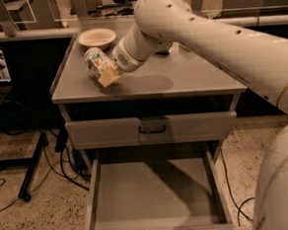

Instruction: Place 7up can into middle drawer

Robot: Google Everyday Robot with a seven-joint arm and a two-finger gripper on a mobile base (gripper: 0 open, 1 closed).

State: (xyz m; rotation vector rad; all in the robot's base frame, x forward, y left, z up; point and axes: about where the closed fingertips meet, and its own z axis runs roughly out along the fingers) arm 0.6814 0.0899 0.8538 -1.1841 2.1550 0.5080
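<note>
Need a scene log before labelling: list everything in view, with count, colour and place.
7up can: one, whitish-silver with green and red marks, tilted over the left side of the cabinet top, held in the pincer.
bowl: one, cream, back left of the cabinet top.
cabinet: one, grey, centre.
upper drawer front: one, grey with a black handle, shut.
middle drawer: one, grey, pulled open below.
cables: several, black, on the floor at left.
arm: one, white, reaching in from the right over the cabinet.
pincer: one, tan, shut on the can.
</note>
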